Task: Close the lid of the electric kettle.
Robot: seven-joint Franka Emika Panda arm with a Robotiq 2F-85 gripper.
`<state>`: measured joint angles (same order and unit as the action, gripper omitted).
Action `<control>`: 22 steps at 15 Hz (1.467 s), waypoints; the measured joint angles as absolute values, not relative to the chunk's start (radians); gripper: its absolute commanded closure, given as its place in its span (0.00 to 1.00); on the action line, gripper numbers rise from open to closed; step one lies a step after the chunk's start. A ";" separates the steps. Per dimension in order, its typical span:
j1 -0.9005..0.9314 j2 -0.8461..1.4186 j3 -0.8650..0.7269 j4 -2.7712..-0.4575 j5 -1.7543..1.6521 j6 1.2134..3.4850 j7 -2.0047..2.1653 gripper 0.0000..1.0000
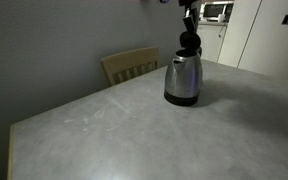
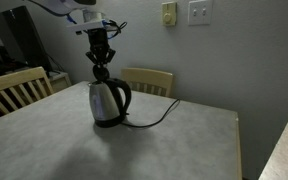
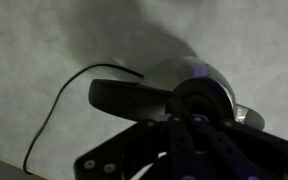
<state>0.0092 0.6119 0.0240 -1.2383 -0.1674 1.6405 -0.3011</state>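
The electric kettle (image 1: 183, 78) stands on the grey table (image 1: 94, 135), brushed steel with a black base and handle; it shows in both exterior views (image 2: 106, 100). Its black lid (image 1: 189, 42) (image 2: 98, 73) stands raised above the mouth. My gripper (image 2: 101, 58) (image 1: 189, 22) hangs straight down over the kettle, its fingertips at the lid's upper edge, and its fingers look shut together. In the wrist view the dark fingers (image 3: 189, 125) cover most of the lid (image 3: 199, 98); the steel body (image 3: 206, 72) and the handle (image 3: 124, 97) show past them.
The black power cord (image 2: 154, 120) (image 3: 54, 110) runs from the kettle's base across the table. Wooden chairs (image 1: 129, 65) (image 2: 149, 80) (image 2: 14, 90) stand at the table's edges. A silver microwave (image 1: 216, 12) sits in the background.
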 measured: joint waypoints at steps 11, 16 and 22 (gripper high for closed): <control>0.014 0.689 0.047 -1.142 -0.120 1.548 -0.376 1.00; 0.000 0.693 0.050 -1.126 -0.061 1.548 -0.411 1.00; -0.035 0.734 0.052 -1.101 0.006 1.517 -0.448 1.00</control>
<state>-0.0354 0.7344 0.0520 -1.1005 0.0059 1.5172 -0.4485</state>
